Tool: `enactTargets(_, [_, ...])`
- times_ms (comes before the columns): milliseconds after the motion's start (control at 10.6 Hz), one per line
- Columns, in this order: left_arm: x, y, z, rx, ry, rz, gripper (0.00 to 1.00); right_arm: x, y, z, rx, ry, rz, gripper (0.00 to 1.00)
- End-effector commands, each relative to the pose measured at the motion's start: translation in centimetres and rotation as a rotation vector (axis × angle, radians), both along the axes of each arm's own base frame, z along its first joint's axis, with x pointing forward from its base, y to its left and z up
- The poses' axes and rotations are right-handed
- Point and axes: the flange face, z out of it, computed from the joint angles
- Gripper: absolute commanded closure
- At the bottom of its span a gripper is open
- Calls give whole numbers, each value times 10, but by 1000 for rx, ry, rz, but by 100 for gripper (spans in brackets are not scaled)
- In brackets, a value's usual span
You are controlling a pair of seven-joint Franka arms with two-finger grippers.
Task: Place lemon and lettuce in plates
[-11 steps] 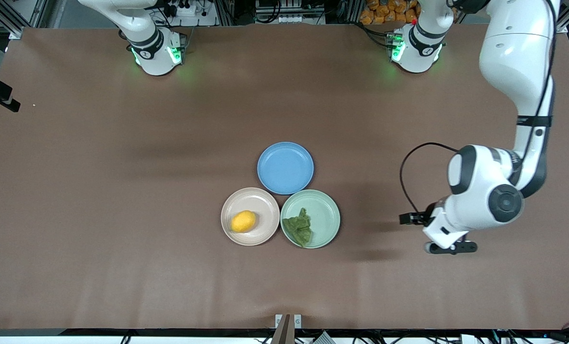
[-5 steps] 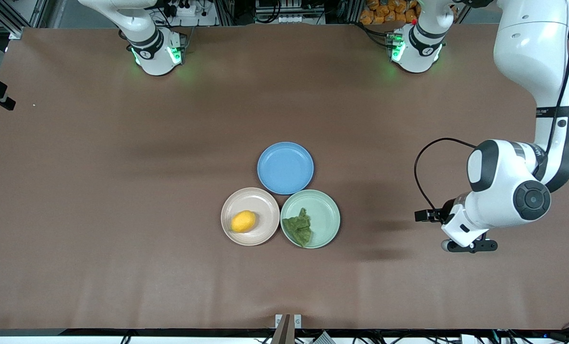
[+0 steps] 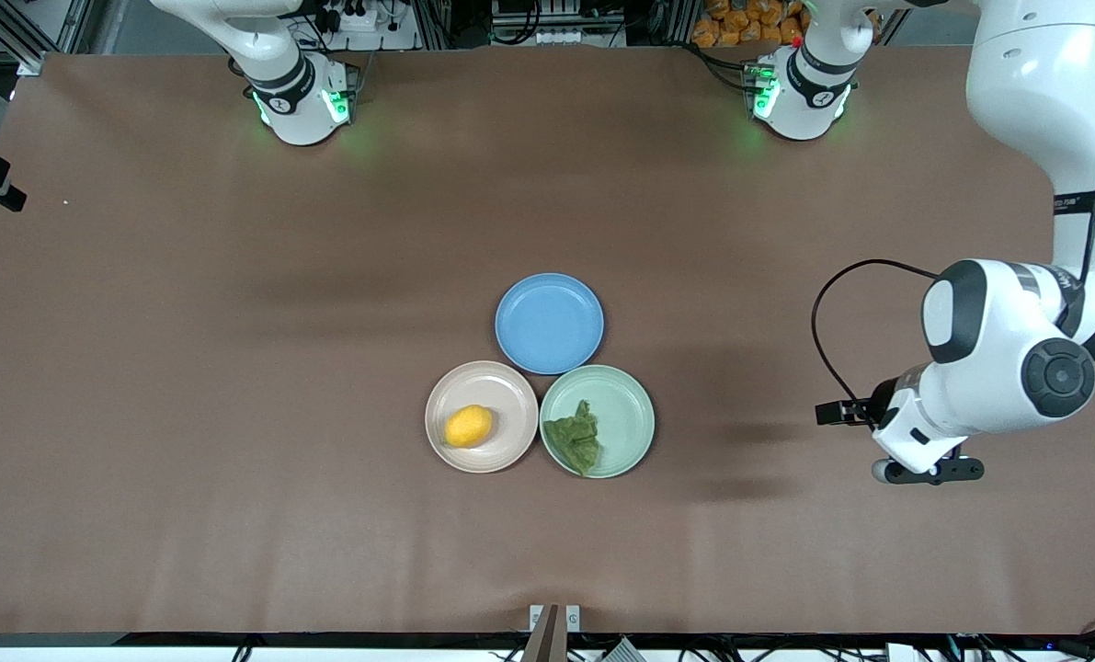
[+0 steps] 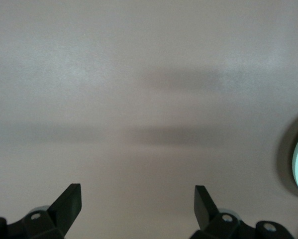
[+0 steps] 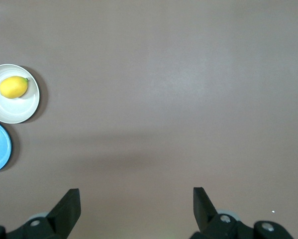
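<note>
The small oval yellow lemon [image 3: 468,427] is lying in the pale pinkish-beige round plate [image 3: 510,439], and the wrinkly dark green lettuce piece [image 3: 576,440] is lying in the pale mint green round plate [image 3: 625,414] touching it. The left gripper [image 3: 926,472] is hanging over bare table toward the left arm's end with jaws wide and empty; the right gripper [image 5: 137,206] is waiting high over bare table, equally wide. Little seems likely to fail, though a low sweep across the plates could be knocking the lemon out.

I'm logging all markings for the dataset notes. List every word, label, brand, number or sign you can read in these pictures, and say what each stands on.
No text reads clearly.
Left arm's forearm: a small dark line of print, too small to read.
Lemon, lettuce, pinkish-beige plate, mint green plate, blue plate: no markings.
Brown table cover: none.
Left gripper and right gripper, both open: no lettering.
</note>
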Motion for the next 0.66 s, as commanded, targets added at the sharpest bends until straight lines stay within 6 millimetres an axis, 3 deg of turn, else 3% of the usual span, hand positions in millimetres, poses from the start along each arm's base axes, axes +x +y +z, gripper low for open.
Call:
enactTargets(0, [-18,7,28,24,-3,-17,0,3,-4,-4,2,20,1,0])
enactTargets(283, [-39,10,48,32,-7,-19,0,3,-8,-8,3,29,-7,0])
enactTargets(566, [-64,10,81,39,-35,-22,0,4,-13,-11,4,33,-13,0])
